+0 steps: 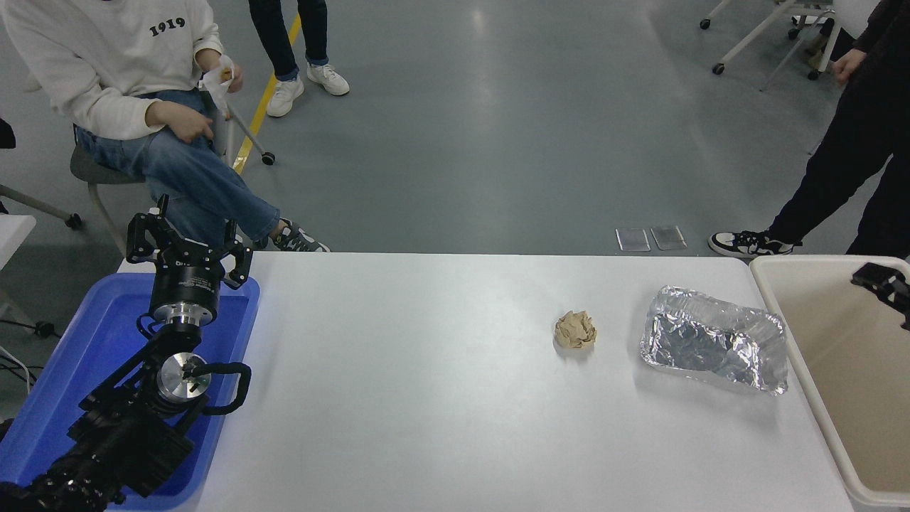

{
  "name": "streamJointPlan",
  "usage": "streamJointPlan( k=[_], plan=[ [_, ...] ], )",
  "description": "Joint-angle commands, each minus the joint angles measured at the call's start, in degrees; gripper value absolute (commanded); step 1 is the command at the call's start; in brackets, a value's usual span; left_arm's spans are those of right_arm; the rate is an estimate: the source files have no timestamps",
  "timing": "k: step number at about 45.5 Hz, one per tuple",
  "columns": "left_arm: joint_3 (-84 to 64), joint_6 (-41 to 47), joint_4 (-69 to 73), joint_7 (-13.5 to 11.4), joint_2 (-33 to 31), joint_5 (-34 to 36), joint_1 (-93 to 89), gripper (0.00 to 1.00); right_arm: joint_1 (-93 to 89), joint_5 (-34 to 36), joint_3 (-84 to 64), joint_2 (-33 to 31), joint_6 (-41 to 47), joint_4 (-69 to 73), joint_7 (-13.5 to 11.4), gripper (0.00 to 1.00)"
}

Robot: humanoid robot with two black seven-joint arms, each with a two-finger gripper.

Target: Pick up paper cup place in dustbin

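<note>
Paper cup cannot be seen anywhere: not on the table, not in the visible part of the dustbin. Where it lies cannot be told.

That dustbin, a big cream plastic box with a thick rim, stands at the right end of the white table, and the right edge cuts it off. What shows of its inside is bare.

Only a small black piece of the right gripper pokes in from the right edge, over the far part of the bin, at about the height of the far rim. Too little of it shows to tell whether its fingers are apart or together, and nothing can be seen held in it.

At the lower left, the left arm reaches up and away from the camera over a blue tray at the table's left end. The left gripper sits above the tray's far edge with its fingers spread wide, holding nothing.

On the table, right of centre, lies a crumpled tan paper ball. Just to its right, apart from it, rests a crinkled foil tray, close beside the bin's left wall.

Beyond the table, a person in a white sweatshirt sits at the far left, another stands farther back, and a third in black stands at the far right.
</note>
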Motion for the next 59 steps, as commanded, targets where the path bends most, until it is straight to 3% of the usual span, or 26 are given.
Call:
streamJointPlan(
  k=[1, 15, 32, 39, 49, 59],
  plan=[
    [-0.02, 0.00, 0.00, 0.01, 0.00, 0.00, 0.01, 0.99, 2.82, 4.61, 5.19, -8.99, 0.26, 18.38, -0.01, 1.00],
    [0.07, 0.00, 0.00, 0.01, 0.00, 0.09, 0.01, 0.99, 10.72, 4.61, 1.94, -11.29, 0.35, 32.63, -0.01, 1.00],
    [0.07, 0.00, 0.00, 0.01, 0.00, 0.09, 0.01, 0.99, 40.78, 4.52, -39.45, -9.27, 0.52, 39.75, 0.08, 1.00],
    [0.07, 0.00, 0.00, 0.01, 0.00, 0.09, 0.01, 0.99, 50.97, 4.26, -51.66, -5.41, 1.66, 42.04, 0.16, 1.00],
    [0.07, 0.00, 0.00, 0.01, 0.00, 0.09, -0.08, 0.99, 69.69, 4.26, -71.00, 5.05, 3.68, 49.85, 0.34, 1.00],
    [0.07, 0.00, 0.00, 0.01, 0.00, 0.09, 0.01, 0.99, 79.72, 4.61, -76.90, 15.34, 8.95, 57.06, 0.43, 1.00]
  ],
)
